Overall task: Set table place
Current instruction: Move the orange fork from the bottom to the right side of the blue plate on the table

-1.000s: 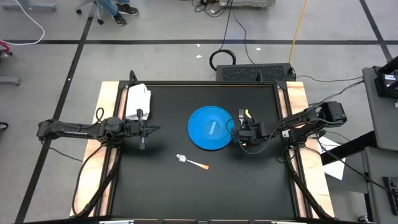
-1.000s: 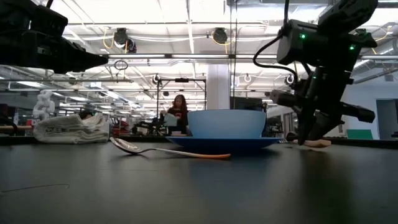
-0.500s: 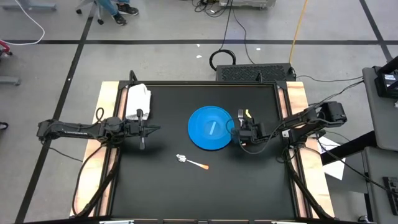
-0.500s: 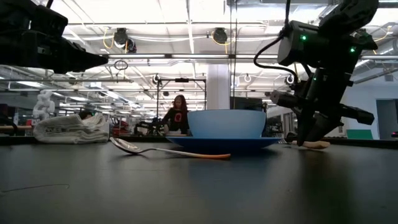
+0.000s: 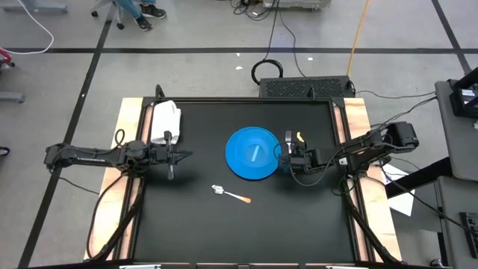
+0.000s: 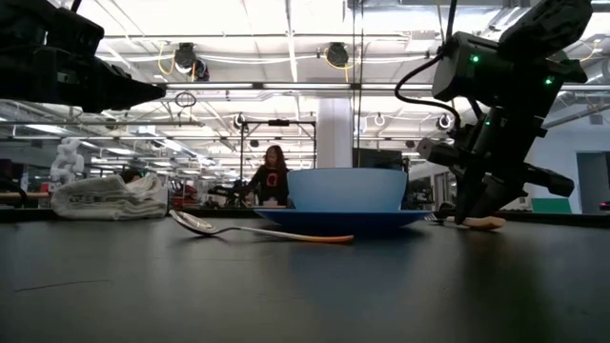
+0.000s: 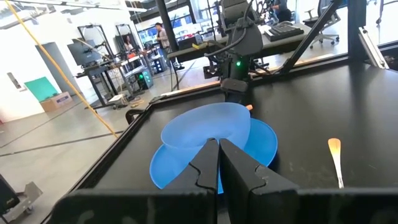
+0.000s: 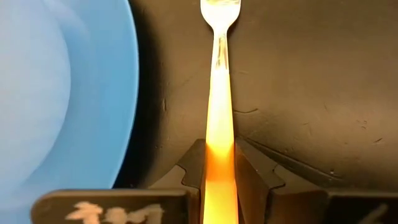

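A blue bowl (image 5: pixel 254 152) stands on a blue plate (image 5: pixel 237 169) in the middle of the black table (image 5: pixel 202 232). A fork (image 8: pixel 219 74) with an orange handle lies on the table just right of the plate, tines toward the far edge. My right gripper (image 5: pixel 295 155) is shut on its handle. A spoon (image 5: pixel 230 195) with an orange handle lies on the table nearer the front. My left gripper (image 5: pixel 176 155) is shut and empty above the table's left part, left of the plate. My right gripper pinches the fork's orange handle (image 8: pixel 219 155) between its two fingers (image 8: pixel 251 167). The fingers come from above, slanting toward the far edge, and lie along the fork. The tines (image 8: pixel 219 9) and the shaft beyond the fingers rest on the table.
A crumpled white napkin (image 5: pixel 166 119) lies at the far left corner. A small yellow-orange piece (image 5: pixel 299 137) shows beside the fork. Wooden strips (image 5: pixel 130 149) run along the table's left and right sides. A person shows in the room beyond (image 6: pixel 271 171).
My right gripper has shifted a little toward the table's right edge while staying shut on the fork, which stays low at the table beside the plate.
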Action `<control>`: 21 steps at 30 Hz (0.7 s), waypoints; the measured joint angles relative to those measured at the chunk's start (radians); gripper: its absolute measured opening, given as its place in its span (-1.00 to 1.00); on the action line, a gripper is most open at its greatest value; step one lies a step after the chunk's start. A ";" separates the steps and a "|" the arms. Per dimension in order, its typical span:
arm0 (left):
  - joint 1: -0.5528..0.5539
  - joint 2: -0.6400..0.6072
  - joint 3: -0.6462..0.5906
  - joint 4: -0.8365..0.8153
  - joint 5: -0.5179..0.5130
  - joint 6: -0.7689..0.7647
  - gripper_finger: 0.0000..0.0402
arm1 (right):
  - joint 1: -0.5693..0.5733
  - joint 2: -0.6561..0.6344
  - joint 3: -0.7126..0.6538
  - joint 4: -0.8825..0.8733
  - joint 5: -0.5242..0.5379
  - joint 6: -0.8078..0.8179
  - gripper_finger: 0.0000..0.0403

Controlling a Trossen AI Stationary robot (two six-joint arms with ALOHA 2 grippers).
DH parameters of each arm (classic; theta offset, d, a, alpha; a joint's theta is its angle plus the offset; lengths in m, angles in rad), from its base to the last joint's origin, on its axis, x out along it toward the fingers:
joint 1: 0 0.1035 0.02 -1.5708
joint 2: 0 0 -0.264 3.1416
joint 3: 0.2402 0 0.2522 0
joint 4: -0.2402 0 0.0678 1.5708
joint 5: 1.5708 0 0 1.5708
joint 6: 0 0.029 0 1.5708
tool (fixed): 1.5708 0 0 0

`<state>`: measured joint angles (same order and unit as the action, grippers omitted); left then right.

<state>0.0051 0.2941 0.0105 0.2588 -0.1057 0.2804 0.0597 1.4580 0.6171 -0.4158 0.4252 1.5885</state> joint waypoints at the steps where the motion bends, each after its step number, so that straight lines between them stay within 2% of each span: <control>1: 0.000 0.000 0.000 0.000 0.000 0.001 -0.90 | 0.000 0.000 0.000 0.002 0.000 -0.005 -0.77; 7: 0.000 0.000 0.000 0.000 0.000 0.001 -0.90 | 0.001 0.001 -0.001 0.010 -0.003 -0.012 -0.67; 21: 0.000 0.000 0.000 0.000 0.001 0.000 -0.90 | 0.001 0.002 -0.002 0.014 -0.022 -0.049 -0.67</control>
<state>0.0049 0.2942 0.0105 0.2592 -0.1048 0.2806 0.0605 1.4601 0.6155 -0.4023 0.4034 1.5399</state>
